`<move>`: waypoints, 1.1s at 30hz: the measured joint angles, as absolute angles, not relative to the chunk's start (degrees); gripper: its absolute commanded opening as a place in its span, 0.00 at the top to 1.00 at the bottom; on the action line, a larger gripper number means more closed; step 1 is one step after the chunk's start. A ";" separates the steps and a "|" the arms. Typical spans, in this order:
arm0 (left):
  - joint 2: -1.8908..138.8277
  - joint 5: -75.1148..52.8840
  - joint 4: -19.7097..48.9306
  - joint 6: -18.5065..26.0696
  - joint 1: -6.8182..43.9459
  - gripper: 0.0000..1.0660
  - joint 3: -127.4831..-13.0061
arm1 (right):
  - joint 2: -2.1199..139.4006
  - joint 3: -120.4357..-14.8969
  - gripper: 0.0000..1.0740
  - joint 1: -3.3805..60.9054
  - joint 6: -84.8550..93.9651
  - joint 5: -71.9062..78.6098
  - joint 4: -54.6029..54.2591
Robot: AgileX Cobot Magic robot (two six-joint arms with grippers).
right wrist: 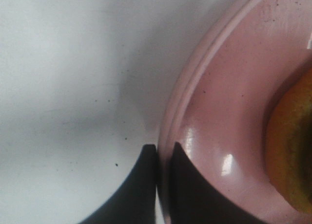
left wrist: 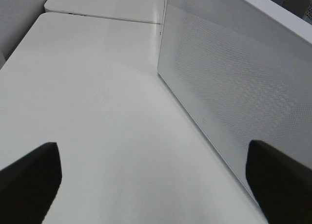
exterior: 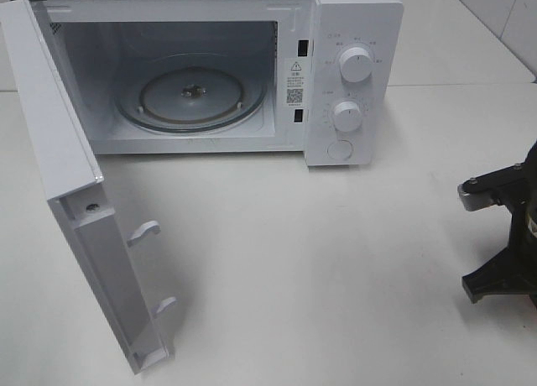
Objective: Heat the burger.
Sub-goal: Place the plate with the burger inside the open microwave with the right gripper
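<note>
You see your burger only as a blurred golden-orange curve of bun at the edge of the right wrist view. It sits on the pink plate, and your right gripper pinches the plate's rim with its jaws pressed close. Only the high camera shows the microwave with its door swung wide and the turntable inside, while the left wrist view shows your left gripper spread wide above the table, near the door's outer face.

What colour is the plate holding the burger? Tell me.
The plate is pink; the right wrist view shows it best.
</note>
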State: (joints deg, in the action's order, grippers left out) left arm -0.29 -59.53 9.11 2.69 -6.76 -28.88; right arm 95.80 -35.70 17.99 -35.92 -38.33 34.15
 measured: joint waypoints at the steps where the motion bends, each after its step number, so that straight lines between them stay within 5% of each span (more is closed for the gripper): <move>1: -0.29 -59.53 9.11 2.69 -6.76 0.08 -28.88 | 95.74 -35.70 1.00 18.62 -36.33 -38.85 34.49; 33: -0.29 -59.53 9.11 2.69 -6.76 0.08 -28.88 | 77.58 -33.98 1.00 37.36 -36.90 -55.46 38.50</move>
State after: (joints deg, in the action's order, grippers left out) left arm -0.29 -59.53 9.11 2.69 -6.76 -28.88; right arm 77.58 -33.98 37.36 -36.90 -55.46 38.50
